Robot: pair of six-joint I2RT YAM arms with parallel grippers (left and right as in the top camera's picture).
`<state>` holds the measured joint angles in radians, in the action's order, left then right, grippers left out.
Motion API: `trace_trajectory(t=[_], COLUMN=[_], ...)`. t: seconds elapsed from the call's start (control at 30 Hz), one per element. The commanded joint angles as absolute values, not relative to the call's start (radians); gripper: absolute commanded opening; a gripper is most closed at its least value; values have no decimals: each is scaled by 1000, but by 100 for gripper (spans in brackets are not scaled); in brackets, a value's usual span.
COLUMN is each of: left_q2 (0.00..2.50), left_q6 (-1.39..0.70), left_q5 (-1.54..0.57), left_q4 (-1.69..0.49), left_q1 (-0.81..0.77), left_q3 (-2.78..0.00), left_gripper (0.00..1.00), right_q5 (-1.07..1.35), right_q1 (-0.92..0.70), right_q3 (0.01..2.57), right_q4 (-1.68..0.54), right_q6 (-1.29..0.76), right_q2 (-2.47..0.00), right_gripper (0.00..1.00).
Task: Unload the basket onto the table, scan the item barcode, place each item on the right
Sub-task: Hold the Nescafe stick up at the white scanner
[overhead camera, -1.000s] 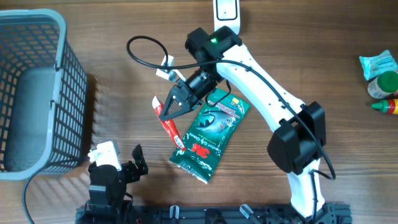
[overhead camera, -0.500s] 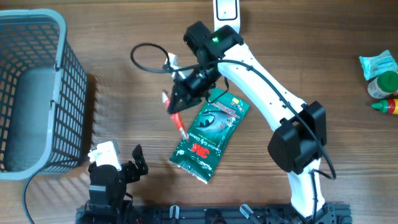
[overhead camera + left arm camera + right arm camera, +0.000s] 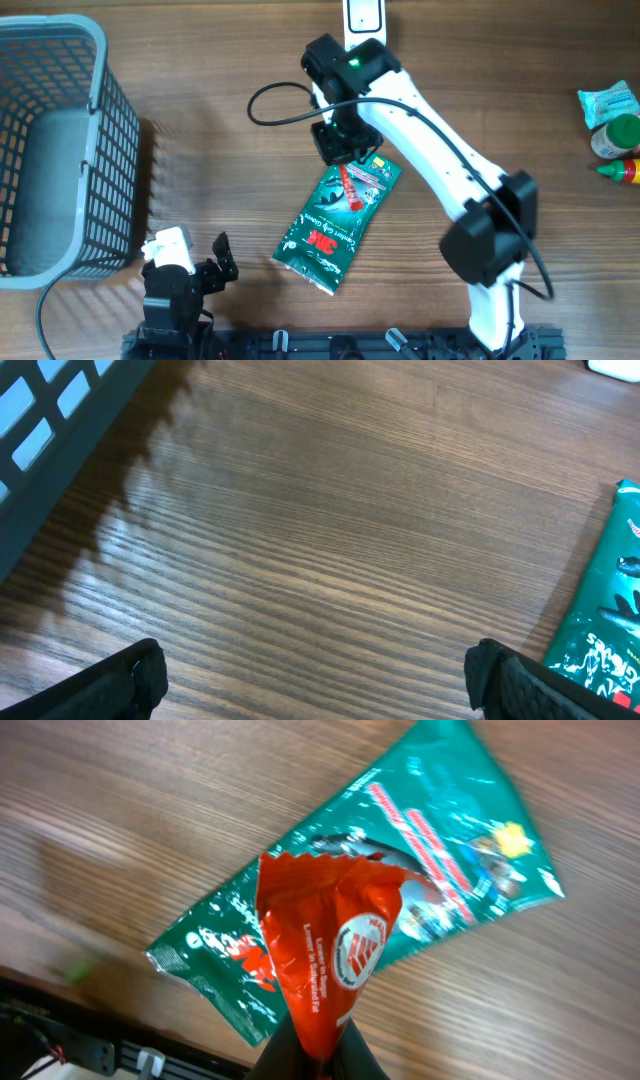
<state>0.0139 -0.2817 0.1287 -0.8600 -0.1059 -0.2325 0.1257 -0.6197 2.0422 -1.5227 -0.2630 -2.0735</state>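
The right gripper (image 3: 342, 165) is clenched on one end of a red sachet (image 3: 330, 945), which hangs over the green 3M package (image 3: 330, 220) lying flat at table centre. The left gripper (image 3: 315, 685) is released, jaws wide apart, at the near edge, just right of the grey basket (image 3: 100, 130).

A grey mesh basket (image 3: 50, 150) stands at the left edge of the wooden desk (image 3: 200, 150). A green packet (image 3: 320, 238) lies flat near the middle. At the far right, a teal packet (image 3: 607, 102), a green-lidded jar (image 3: 618, 135) and a red bottle (image 3: 624, 171) sit close together.
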Motion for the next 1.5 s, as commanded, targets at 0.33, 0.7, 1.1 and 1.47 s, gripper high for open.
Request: trace_trajectory(t=[0.33, 0.7, 1.1, 1.47], left_q2=[7, 7, 7, 7], left_q6=[-269, -269, -269, -269], left_q5=[124, 124, 124, 124], left_q4=[-857, -857, -857, -857], left_q1=[-111, -111, -111, -111], left_q3=[-230, -230, -230, -230], left_gripper=[100, 100, 100, 100], right_q5=[-177, -270, -270, -262], right_q1=[-619, -619, -619, -608], right_q3=[1832, 1589, 1589, 1589], right_q4=[-1535, -1200, -962, -530], right_q6=[-487, -497, -43, 337], right_q2=[-1810, -1761, -1761, -1795], right_gripper=[4, 5, 4, 4])
